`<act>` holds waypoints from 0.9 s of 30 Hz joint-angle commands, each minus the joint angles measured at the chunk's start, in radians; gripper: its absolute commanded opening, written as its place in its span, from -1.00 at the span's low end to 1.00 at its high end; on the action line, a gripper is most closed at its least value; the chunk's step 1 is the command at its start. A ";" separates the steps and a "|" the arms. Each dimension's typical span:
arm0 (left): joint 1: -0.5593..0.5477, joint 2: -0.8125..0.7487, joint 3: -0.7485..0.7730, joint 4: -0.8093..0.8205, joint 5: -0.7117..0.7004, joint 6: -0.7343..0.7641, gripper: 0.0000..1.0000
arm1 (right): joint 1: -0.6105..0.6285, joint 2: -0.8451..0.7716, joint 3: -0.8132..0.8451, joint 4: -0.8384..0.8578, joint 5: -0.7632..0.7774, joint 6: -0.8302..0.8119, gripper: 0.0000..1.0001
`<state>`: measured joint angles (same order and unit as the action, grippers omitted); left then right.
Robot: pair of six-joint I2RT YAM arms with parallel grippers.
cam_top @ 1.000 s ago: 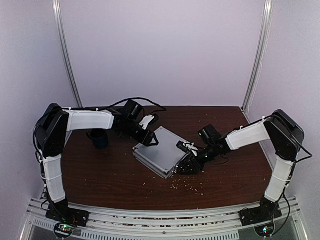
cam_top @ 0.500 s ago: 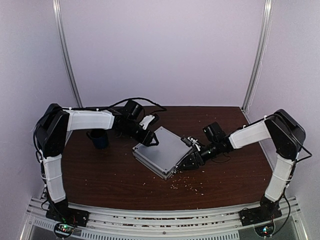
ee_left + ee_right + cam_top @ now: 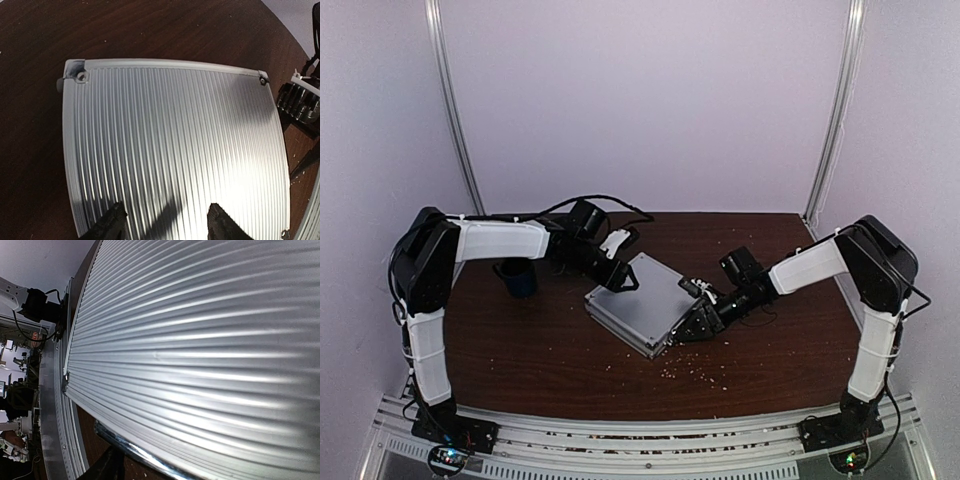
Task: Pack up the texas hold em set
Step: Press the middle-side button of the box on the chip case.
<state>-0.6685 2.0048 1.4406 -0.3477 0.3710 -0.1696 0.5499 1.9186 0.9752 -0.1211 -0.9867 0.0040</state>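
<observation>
Sitting shut near the middle of the worktop (image 3: 540, 350), turned at an angle, is the silver briefcase (image 3: 638, 298), ribbed lid facing up. No chips, cards or dice are in view, so they are probably already inside, though that can't be confirmed.

The left claw (image 3: 617, 277) is at the case's far-left corner. In its wrist view both fingers (image 3: 111, 227) are spread partway over the lid's edge with nothing between them. Whether the tips touch the lid or hang just above it can't be told. It is likely placed there to pin the lid down so the case doesn't skid.

The right claw (image 3: 692, 322) is tucked low against the near-right edge. Its camera is nearly filled with ribbed metal, plus a shiny bar (image 3: 140, 452) along the bottom, maybe the handle or edge trim. How wide this claw is set can't be told, nor whether it holds anything. The low side approach suits working a latch or squaring up that edge.

The task looks close to done, with the case closed and latching or a final nudge left. The main risk is the case sliding if the two arms push unevenly.

A dark blue mug (image 3: 518, 279) stands to the left, well apart from the case. Pale specks (image 3: 692, 372) are scattered on the near worktop, too small to identify.
</observation>
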 commanded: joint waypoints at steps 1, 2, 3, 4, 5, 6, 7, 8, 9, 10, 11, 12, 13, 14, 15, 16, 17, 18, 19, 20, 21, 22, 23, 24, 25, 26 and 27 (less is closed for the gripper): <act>-0.005 0.068 -0.032 -0.102 -0.004 0.001 0.13 | -0.004 0.031 0.014 0.028 0.064 -0.010 0.13; -0.005 0.069 -0.032 -0.103 -0.004 0.001 0.13 | -0.004 0.026 0.013 0.031 0.060 -0.008 0.13; -0.005 0.069 -0.031 -0.102 -0.004 0.002 0.13 | -0.005 0.024 0.013 0.031 0.057 -0.006 0.11; -0.005 0.069 -0.031 -0.102 -0.004 0.002 0.13 | -0.005 0.021 0.014 0.025 0.053 -0.006 0.09; -0.005 0.068 -0.031 -0.103 -0.004 0.002 0.13 | -0.005 0.015 0.014 0.019 0.050 -0.008 0.07; -0.005 0.069 -0.031 -0.103 -0.004 0.004 0.13 | -0.005 0.009 0.013 0.012 0.051 -0.009 0.07; -0.005 0.069 -0.032 -0.103 -0.004 0.004 0.13 | -0.005 0.000 0.011 0.002 0.050 -0.011 0.07; -0.006 0.069 -0.032 -0.104 -0.006 0.004 0.13 | -0.005 -0.009 0.008 -0.006 0.050 -0.015 0.07; -0.005 0.069 -0.032 -0.103 -0.007 0.004 0.13 | -0.005 -0.021 0.003 -0.018 0.048 -0.017 0.07; -0.005 0.068 -0.032 -0.104 -0.007 0.004 0.13 | -0.005 -0.030 -0.001 -0.024 0.045 -0.019 0.07; -0.005 0.069 -0.033 -0.104 -0.007 0.004 0.13 | -0.005 -0.040 -0.005 -0.029 0.040 -0.019 0.07; -0.006 0.069 -0.032 -0.103 -0.009 0.004 0.13 | -0.005 -0.047 -0.007 -0.034 0.031 -0.019 0.07; -0.006 0.069 -0.031 -0.103 -0.009 0.004 0.13 | -0.005 -0.056 -0.010 -0.038 0.020 -0.019 0.06; -0.006 0.069 -0.031 -0.103 -0.009 0.004 0.13 | -0.005 -0.065 -0.014 -0.038 0.012 -0.016 0.06; -0.006 0.069 -0.032 -0.103 -0.010 0.004 0.13 | -0.005 -0.074 -0.015 -0.038 0.006 -0.012 0.06; -0.006 0.070 -0.031 -0.103 -0.010 0.004 0.13 | -0.005 -0.081 -0.016 -0.038 0.001 -0.011 0.06; -0.005 0.071 -0.032 -0.104 -0.010 0.004 0.13 | -0.005 -0.085 -0.016 -0.038 -0.006 -0.009 0.06; -0.005 0.072 -0.031 -0.103 -0.010 0.004 0.13 | -0.005 -0.088 -0.016 -0.041 -0.009 -0.006 0.05; -0.005 0.072 -0.031 -0.103 -0.010 0.004 0.13 | -0.005 -0.090 -0.015 -0.044 -0.011 -0.006 0.05; -0.005 0.073 -0.030 -0.103 -0.010 0.004 0.13 | -0.005 -0.089 -0.014 -0.046 -0.014 -0.006 0.05; -0.005 0.075 -0.030 -0.104 -0.010 0.003 0.13 | -0.005 -0.087 -0.013 -0.051 -0.015 -0.008 0.05; -0.005 0.074 -0.029 -0.104 -0.010 0.003 0.13 | -0.006 -0.085 -0.012 -0.056 -0.016 -0.009 0.05; -0.006 0.075 -0.029 -0.104 -0.012 0.004 0.13 | -0.005 -0.082 -0.011 -0.063 -0.014 -0.009 0.05; -0.005 0.076 -0.028 -0.104 -0.012 0.004 0.13 | -0.005 -0.080 -0.009 -0.070 -0.014 -0.012 0.05; -0.005 0.075 -0.028 -0.104 -0.012 0.004 0.13 | -0.005 -0.077 -0.006 -0.078 -0.013 -0.015 0.05; -0.005 0.076 -0.029 -0.103 -0.012 0.004 0.13 | -0.005 -0.073 -0.006 -0.083 -0.012 -0.015 0.05; -0.005 0.075 -0.030 -0.104 -0.012 0.004 0.13 | -0.005 -0.071 -0.003 -0.089 -0.013 -0.016 0.05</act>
<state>-0.6685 2.0079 1.4406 -0.3420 0.3744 -0.1658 0.5472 1.8622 0.9699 -0.1741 -0.9802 0.0002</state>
